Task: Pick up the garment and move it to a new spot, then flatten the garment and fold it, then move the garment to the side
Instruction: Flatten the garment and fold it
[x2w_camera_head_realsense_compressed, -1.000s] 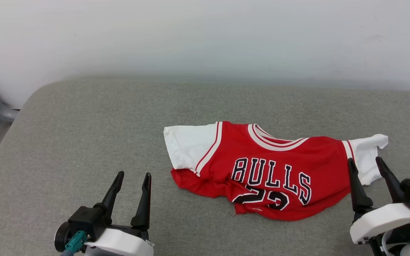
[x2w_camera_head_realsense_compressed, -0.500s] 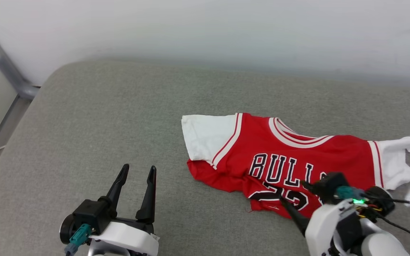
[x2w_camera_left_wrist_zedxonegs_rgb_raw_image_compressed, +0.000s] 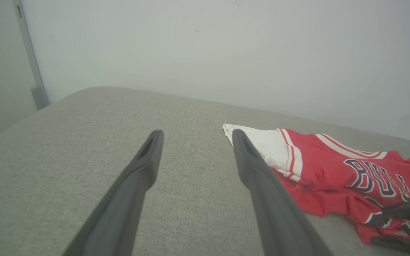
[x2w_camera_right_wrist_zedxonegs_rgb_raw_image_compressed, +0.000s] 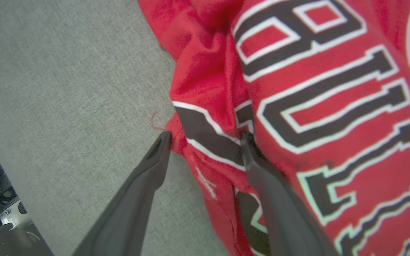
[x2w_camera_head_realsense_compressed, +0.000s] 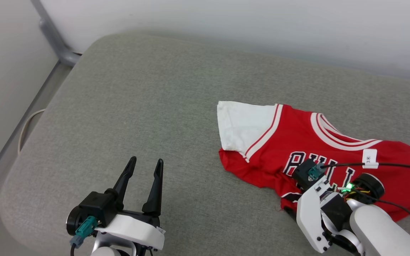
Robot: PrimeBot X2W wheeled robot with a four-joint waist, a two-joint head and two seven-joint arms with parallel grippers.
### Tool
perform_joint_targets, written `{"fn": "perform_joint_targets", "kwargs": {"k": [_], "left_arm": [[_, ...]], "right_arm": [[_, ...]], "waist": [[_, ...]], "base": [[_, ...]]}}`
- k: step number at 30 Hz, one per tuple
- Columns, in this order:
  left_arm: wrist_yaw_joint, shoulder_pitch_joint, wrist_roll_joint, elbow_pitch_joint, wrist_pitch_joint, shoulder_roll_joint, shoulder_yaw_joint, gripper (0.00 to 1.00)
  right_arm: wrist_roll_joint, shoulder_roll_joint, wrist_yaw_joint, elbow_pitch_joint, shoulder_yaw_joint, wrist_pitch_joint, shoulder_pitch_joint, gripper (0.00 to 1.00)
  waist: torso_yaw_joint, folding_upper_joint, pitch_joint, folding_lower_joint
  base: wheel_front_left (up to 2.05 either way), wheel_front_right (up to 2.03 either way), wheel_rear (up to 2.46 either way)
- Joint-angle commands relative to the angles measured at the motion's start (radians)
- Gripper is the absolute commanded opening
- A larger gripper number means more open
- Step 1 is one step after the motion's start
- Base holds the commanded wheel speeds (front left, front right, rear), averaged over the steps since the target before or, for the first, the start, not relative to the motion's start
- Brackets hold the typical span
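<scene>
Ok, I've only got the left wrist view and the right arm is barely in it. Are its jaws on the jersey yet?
Observer: The right gripper has its jaws open astride the garment's crumpled lower edge. Nothing is pinched yet.
Operator: Which side is each finger on?
Observer: One finger is over bare cushion, the other over the black numeral.
Operator: Anything that could snag?
Observer: A loose red thread sticks out of the hem beside the cushion-side fingertip.
</scene>
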Motion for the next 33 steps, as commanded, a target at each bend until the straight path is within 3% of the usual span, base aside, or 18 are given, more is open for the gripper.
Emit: {"fn": "perform_joint_targets", "kwargs": {"k": [1, 7, 8, 9, 10, 21, 28, 33], "left_arm": [[-0.002, -0.012, -0.003, 0.001, -0.003, -0.001, 0.002, 1.0], [-0.002, -0.008, 0.001, 0.002, -0.003, -0.003, 0.004, 1.0], [-0.002, -0.007, 0.001, 0.002, -0.003, -0.003, 0.005, 1.0], [-0.002, -0.004, 0.001, 0.002, -0.003, -0.003, 0.007, 1.0], [-0.002, 0.0, 0.001, 0.002, -0.003, -0.003, 0.011, 1.0], [-0.002, 0.032, 0.011, 0.006, -0.003, -0.003, 0.029, 1.0], [-0.002, 0.066, 0.019, 0.009, -0.003, -0.003, 0.042, 1.0], [-0.002, 0.086, 0.02, 0.007, -0.003, -0.003, 0.042, 1.0]], "right_arm": [[0.008, -0.004, -0.001, 0.019, 0.011, 0.009, -0.026, 1.0], [0.053, -0.009, -0.001, 0.09, 0.085, 0.051, -0.036, 1.0], [0.061, -0.011, 0.0, 0.098, 0.094, 0.054, -0.032, 0.53], [0.068, -0.012, 0.001, 0.104, 0.101, 0.051, -0.028, 0.15], [0.076, -0.016, 0.001, 0.107, 0.106, 0.044, -0.025, 0.0], [0.171, -0.103, -0.001, 0.01, 0.153, 0.023, 0.021, 0.0], [0.242, -0.205, -0.001, -0.113, 0.169, 0.126, 0.106, 0.0], [0.275, -0.22, -0.001, -0.181, 0.138, 0.165, 0.205, 0.0]], "waist": [[0.025, 0.0, 0.014, -0.0001], [0.052, 0.0, 0.014, -0.0001], [0.053, 0.0, 0.013, -0.0001], [0.052, 0.0, 0.01, -0.0001], [0.049, 0.0, 0.007, -0.0001], [-0.047, 0.0, -0.076, -0.0001], [-0.114, 0.0, -0.144, -0.0001], [-0.137, 0.0, -0.16, -0.0001]], "base": [[0.0, 0.0, 0.0], [0.0, 0.0, 0.0], [0.0, 0.0, 0.0], [0.0, 0.0, 0.0], [0.0, 0.0, 0.0], [0.0, 0.0, 0.0], [0.0, 0.0, 0.0], [0.0, 0.0, 0.0]]}}
